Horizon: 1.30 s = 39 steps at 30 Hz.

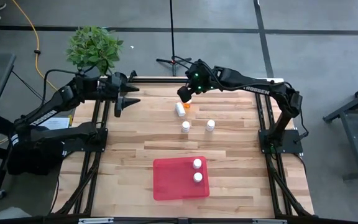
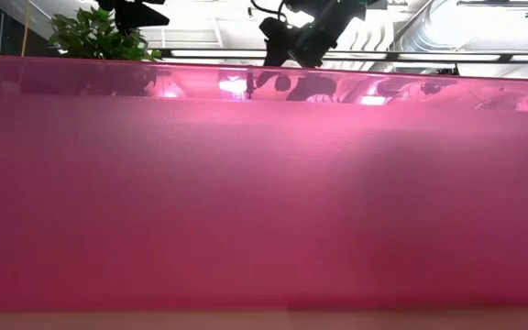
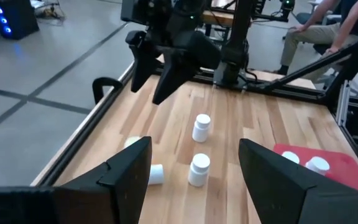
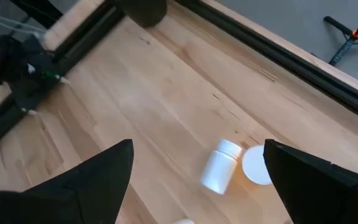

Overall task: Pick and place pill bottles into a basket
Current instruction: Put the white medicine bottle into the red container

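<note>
We count two white pill bottles [image 1: 197,163] [image 1: 197,177] standing inside the red basket [image 1: 166,183], at its right end, so about a third of the job looks done. Four remain on the worktop [image 1: 135,149]: two upright white ones [image 1: 185,127] [image 1: 210,125] side by side near the middle, a white one lying on its side [image 1: 180,109] farther back, and the orange bottle [image 1: 187,103] just beside it.

The right gripper [image 1: 184,94] hangs above that back pair with its jaws spread wide and nothing between them; we judge it is lining up on the toppled bottle or the orange one. The left gripper [image 1: 129,99] waits over the back left of the worktop, jaws partly open and empty.

The high view gives us the whole count and layout. The right wrist view adds detail: the toppled bottle [image 4: 221,165] lies between the dark fingers [image 4: 98,177], with a white cap [image 4: 257,164] touching or nearly touching its shoulder, which we take for the orange bottle seen end-on. The left wrist view shows the two upright bottles [image 3: 201,127] [image 3: 199,170] from the side, and the right gripper [image 3: 166,68] hanging clear above the wood. The low view is almost wholly blocked by the basket's red wall [image 2: 264,202]; the arms, a green plant and the ceiling show above it.
</note>
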{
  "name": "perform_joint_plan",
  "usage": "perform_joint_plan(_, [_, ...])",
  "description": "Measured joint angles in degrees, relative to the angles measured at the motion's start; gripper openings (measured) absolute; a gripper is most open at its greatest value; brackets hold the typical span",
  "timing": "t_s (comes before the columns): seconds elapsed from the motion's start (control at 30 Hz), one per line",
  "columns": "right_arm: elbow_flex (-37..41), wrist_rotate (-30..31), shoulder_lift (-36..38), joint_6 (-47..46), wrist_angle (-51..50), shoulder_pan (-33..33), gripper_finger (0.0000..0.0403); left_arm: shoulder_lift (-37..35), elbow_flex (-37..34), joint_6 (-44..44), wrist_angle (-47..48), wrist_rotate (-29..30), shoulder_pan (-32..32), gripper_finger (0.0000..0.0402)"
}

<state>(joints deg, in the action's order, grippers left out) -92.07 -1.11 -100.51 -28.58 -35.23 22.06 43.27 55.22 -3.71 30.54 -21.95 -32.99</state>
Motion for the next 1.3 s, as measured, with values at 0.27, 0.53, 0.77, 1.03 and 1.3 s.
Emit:
perform_joint_plan(0.27, [0.00,3.92,-0.52,-2.11,-0.05,-0.38,0.0350,-0.09,0.00,-0.32,-0.41,-0.10,0.00,0.0276])
perform_joint_plan(0.53, [0.00,6.73,-0.54,-5.95,-1.49,-0.85,0.0349,-0.09,0.00,-0.42,-0.42,-0.14,0.00,0.0276])
perform_joint_plan(0.77, [0.00,4.94,-0.57,-3.73,-0.60,-1.10,0.0349,-0.38,0.00,-0.50,-0.42,-0.16,0.00,0.0276])
perform_joint_plan(1.03, [0.00,0.39,-4.51,-2.85,2.15,-2.00,0.0349,-0.66,0.00,-0.50,-0.41,-0.22,0.00,0.0276])
perform_joint_plan(1.3, [0.00,-3.80,-9.50,-4.43,1.96,-2.34,0.0349,-0.68,0.00,-0.50,-0.41,-0.46,0.00,0.0276])
